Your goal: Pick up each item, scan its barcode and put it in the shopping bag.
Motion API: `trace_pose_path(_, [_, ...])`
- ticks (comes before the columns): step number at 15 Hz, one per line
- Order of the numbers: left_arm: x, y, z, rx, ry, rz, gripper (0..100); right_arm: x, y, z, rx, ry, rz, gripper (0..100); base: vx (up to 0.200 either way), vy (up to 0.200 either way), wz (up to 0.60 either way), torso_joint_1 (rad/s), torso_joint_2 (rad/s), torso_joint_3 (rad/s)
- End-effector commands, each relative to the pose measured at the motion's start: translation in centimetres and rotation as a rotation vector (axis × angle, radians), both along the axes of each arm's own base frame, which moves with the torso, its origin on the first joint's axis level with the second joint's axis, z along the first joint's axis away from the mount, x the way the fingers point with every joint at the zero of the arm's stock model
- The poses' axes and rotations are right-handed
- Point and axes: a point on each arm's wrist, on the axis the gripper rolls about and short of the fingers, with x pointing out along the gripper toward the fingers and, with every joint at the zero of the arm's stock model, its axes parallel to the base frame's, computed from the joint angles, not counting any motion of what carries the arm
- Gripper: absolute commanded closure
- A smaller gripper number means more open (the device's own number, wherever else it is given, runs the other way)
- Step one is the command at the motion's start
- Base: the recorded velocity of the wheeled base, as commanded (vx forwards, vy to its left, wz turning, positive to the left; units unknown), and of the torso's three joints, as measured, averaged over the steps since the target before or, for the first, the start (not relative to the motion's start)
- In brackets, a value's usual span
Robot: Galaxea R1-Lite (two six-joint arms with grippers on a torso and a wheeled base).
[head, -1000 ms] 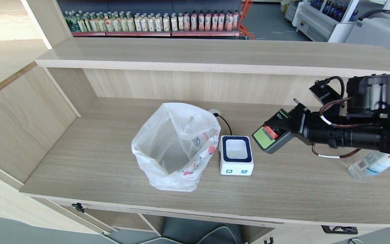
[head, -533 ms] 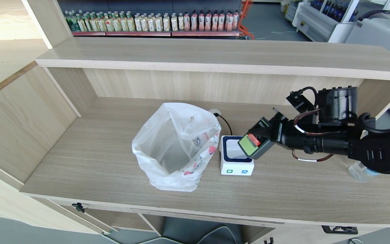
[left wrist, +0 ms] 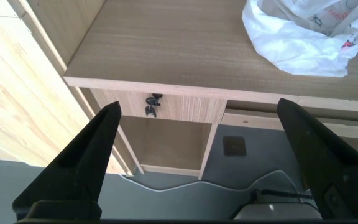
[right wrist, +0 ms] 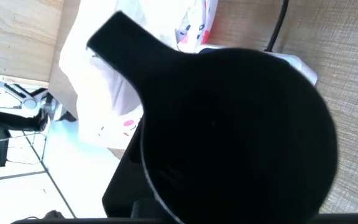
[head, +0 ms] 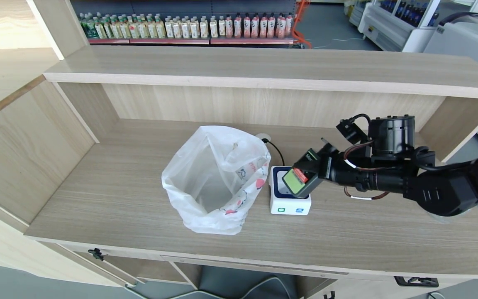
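Just above the white scanner (head: 289, 208) on the counter (head: 118, 195), the right gripper (head: 310, 173) is clamping a tilted green-faced box (head: 296, 182). Just beside the scanner, the shopping bag (head: 212, 182) is standing open. The left gripper (left wrist: 199, 112) is hanging off the counter's front edge with its fingers spread wide.

Room to pass at the left and front of the table (head: 110, 195); middle and right crowded.
Bare wood left of the shopping bag (head: 214, 182) and along the front edge, reachable from above and from the front. Hemmed in by left side wall (head: 27, 153), back wall (head: 239, 106) and right side wall (head: 454, 124), topped by the upper shelf (head: 264, 66). Mid-table blocked by the upright, open-mouthed bag, the scanner (head: 289, 205) just beside it, the cable (head: 278, 153) behind. Above the scanner, taken up by the right end effector (head: 314, 166) clamped on a box (head: 293, 181), arm stretched across the table's right half.
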Motion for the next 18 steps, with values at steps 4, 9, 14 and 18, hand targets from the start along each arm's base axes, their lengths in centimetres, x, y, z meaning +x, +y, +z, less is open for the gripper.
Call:
trace_pose_path(4, [0.0,0.0,0.0,0.000,0.001,0.000,0,0.5,0.4,-0.7,-0.011,-0.022,0.013,100,0.000,0.000,0.00,0.000,0.00,0.000])
trace_pose_path(9, [0.0,0.0,0.0,0.000,-0.001,0.000,0,1.3,1.6,-2.1,-0.004,-0.043,0.031,100,0.000,0.000,0.00,0.000,0.00,0.000])
trace_pose_path(14, [0.0,0.0,0.0,0.000,-0.001,0.000,0,1.6,2.3,-2.9,-0.005,-0.049,0.035,100,0.000,0.000,0.00,0.000,0.00,0.000])
trace_pose_path(18, [0.0,0.0,0.0,0.000,0.001,0.000,0,1.9,2.4,-2.8,0.002,-0.071,0.032,100,0.000,0.000,0.00,0.000,0.00,0.000])
